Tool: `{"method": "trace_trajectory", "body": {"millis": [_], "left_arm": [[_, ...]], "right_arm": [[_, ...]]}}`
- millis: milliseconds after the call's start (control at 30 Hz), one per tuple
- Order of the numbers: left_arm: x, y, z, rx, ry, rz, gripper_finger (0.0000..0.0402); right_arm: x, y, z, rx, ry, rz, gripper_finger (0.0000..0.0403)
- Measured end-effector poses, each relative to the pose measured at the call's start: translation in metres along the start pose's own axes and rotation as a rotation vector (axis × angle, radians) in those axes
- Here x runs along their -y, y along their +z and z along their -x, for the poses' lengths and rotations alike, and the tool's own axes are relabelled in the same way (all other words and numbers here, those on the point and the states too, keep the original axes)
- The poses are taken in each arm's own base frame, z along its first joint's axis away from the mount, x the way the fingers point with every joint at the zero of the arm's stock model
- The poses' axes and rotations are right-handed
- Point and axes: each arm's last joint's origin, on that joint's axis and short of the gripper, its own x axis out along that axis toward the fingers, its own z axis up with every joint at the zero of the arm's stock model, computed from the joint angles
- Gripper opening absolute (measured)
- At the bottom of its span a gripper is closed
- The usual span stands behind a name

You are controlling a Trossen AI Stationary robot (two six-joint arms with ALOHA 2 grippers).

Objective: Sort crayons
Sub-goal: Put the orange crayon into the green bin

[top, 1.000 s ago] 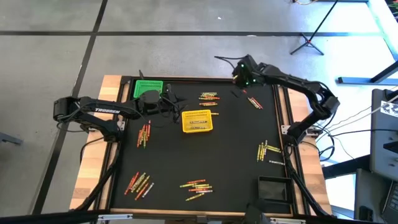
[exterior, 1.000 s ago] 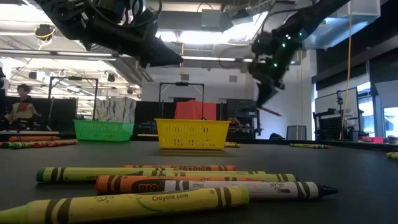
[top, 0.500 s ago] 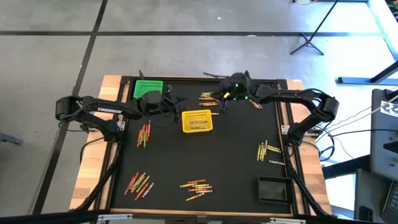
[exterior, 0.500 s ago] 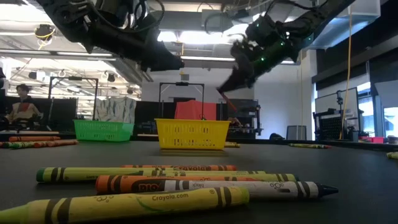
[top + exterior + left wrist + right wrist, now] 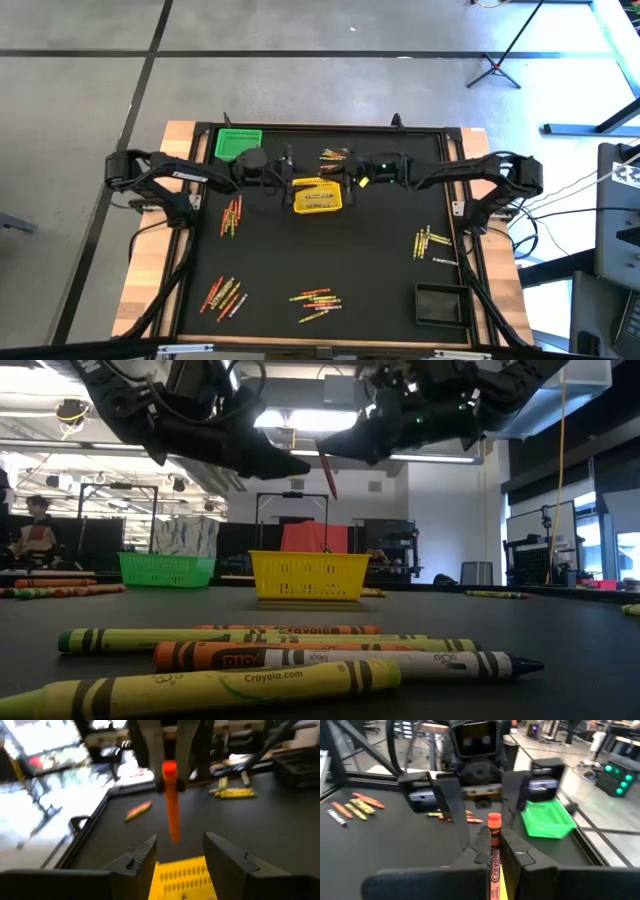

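Right claw (image 5: 492,851) pinches an orange crayon (image 5: 493,847) above the yellow basket (image 5: 317,196) nr desk's far edge. Left claw (image 5: 180,852) spread, facing it, just short of the crayon.

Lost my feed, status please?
Right gripper shut on orange crayon, above yellow basket. Left gripper open, facing it. Crayon between them.

Both pincers face over middle basket (image 5: 317,195); crayon (image 5: 327,469) hangs between them.
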Motion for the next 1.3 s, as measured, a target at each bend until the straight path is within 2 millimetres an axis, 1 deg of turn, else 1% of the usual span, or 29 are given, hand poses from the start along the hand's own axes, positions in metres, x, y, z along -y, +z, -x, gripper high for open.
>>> {"method": "trace_trajectory", "body": {"millis": [67,267,367,500,567,700,867,967,1000,1233,1300], "left_arm": [[0.003,-0.001,-0.004,0.028,-0.005,-0.013,0.0147],[0.008,-0.001,-0.012,0.100,-0.012,-0.031,0.0147],[0.011,0.002,-0.012,0.132,-0.025,-0.038,0.0147],[0.016,0.006,-0.012,0.179,-0.093,-0.051,0.0146],[0.017,0.007,-0.012,0.185,-0.089,-0.063,0.0140],[0.016,0.007,-0.012,0.178,-0.061,-0.075,0.0112],[0.016,0.008,-0.012,0.184,-0.058,-0.076,0.0053],[0.016,0.008,-0.012,0.185,-0.057,-0.076,0.0015],[0.016,0.008,-0.012,0.185,-0.057,-0.076,0.0010],[0.015,0.007,-0.012,0.175,-0.026,-0.073,0.0010],[0.015,0.006,-0.012,0.156,-0.007,-0.069,0.0007]], "right_arm": [[-0.007,0.001,-0.001,0.006,0.019,0.016,0.0015],[-0.021,0.005,-0.004,0.011,0.001,0.066,0.0015],[-0.024,0.006,-0.005,0.021,0.005,0.080,0.0015],[-0.024,0.007,-0.005,0.034,0.001,0.084,0.0015],[-0.024,0.009,-0.005,0.047,-0.001,0.085,0.0015],[-0.024,0.011,-0.004,0.078,0.035,0.085,0.0015],[-0.025,0.011,-0.004,0.079,0.044,0.084,0.0017],[-0.025,0.011,-0.004,0.080,0.047,0.082,0.0029],[-0.025,0.011,-0.004,0.080,0.047,0.078,0.0035],[-0.025,0.011,-0.004,0.066,0.050,0.062,0.0099],[-0.025,0.013,0.001,0.036,0.053,0.056,0.0114]]}}
